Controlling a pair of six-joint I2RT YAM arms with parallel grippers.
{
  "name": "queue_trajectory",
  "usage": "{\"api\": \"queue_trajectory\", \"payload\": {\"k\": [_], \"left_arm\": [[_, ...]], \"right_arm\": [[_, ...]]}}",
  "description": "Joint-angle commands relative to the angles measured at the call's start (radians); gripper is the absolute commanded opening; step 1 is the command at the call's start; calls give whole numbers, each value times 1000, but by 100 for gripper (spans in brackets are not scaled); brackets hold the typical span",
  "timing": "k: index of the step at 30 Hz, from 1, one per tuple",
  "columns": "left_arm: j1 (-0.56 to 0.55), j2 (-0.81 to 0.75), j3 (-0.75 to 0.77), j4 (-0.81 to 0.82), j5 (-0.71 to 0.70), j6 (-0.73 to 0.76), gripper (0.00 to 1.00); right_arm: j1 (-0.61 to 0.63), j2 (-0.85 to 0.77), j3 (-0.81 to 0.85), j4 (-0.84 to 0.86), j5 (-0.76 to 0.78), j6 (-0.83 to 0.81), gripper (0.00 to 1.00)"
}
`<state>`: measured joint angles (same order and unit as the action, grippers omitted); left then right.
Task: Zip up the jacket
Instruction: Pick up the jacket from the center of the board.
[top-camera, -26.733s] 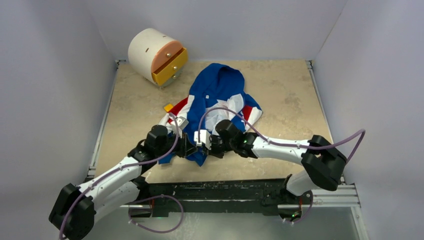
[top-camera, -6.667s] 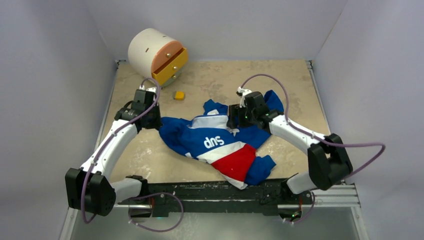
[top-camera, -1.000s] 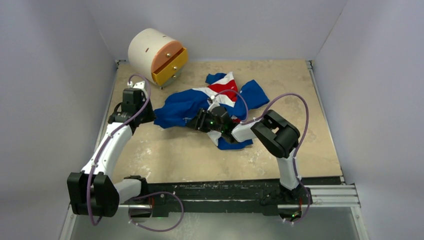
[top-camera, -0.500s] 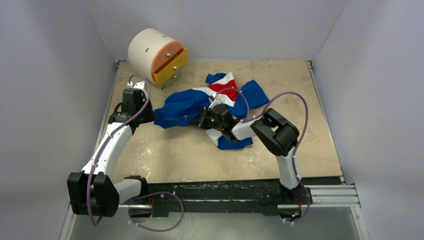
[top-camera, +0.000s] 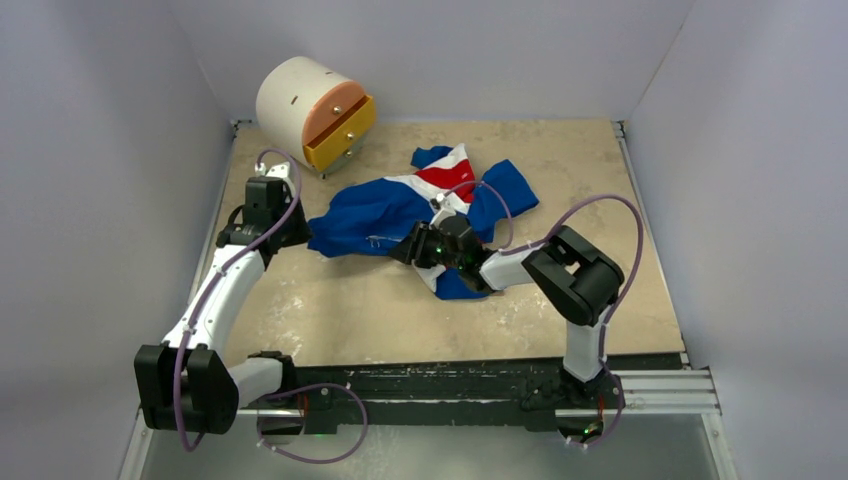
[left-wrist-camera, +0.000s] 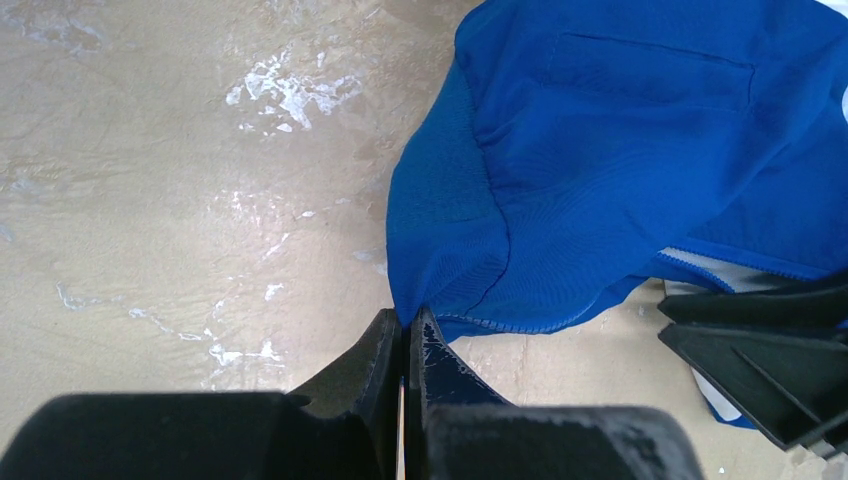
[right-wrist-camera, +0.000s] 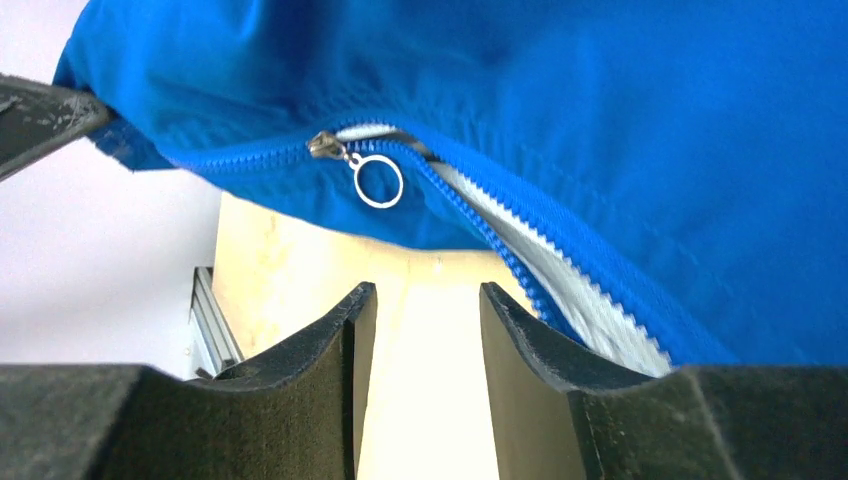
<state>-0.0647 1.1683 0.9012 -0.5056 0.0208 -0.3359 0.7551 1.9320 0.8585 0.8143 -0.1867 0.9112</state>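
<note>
While left fingers (left-wrist-camera: 385, 352) pinch its end, the jacket (top-camera: 368, 214) lies lengthwise left-to-right — right fingers (right-wrist-camera: 312, 400) parted.

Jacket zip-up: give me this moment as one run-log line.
left gripper: shut on jacket edge | right gripper: open, facing zipper pull ring, not gripping | zipper: partly open

One jacket (top-camera: 375, 212) is lying on one desk (top-camera: 400, 320), showing one zipper slider (right-wrist-camera: 322, 145) with one ring pull (right-wrist-camera: 378, 182). One round white cabinet (top-camera: 295, 100) is sitting at the back, carrying three drawers (top-camera: 345, 133). Two grippers are showing: the left gripper (left-wrist-camera: 405, 330) and the right gripper (right-wrist-camera: 418, 300).
</note>
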Motion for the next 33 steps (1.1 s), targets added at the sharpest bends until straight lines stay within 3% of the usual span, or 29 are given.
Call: {"api": "queue_trajectory", "payload": {"k": [1,5,8,17,33], "left_arm": [[9,-21,-2,6,-18,15,0],[9,-17,-2,7,-18,15,0],[9,-18,-2,6,-18,15,0],[9,-18,-2,6,-16,17,0],[9,-21,-3,6,-15,18,0]], "right_arm": [[-5,-86,-60,20,8,-37,42],[-6,-83,-28,40,-35,-33,26],[-5,-45,40,43,-60,-35,25],[-6,69,157,14,-103,-8,32],[-6,158,225,17,-122,4,42]]}}
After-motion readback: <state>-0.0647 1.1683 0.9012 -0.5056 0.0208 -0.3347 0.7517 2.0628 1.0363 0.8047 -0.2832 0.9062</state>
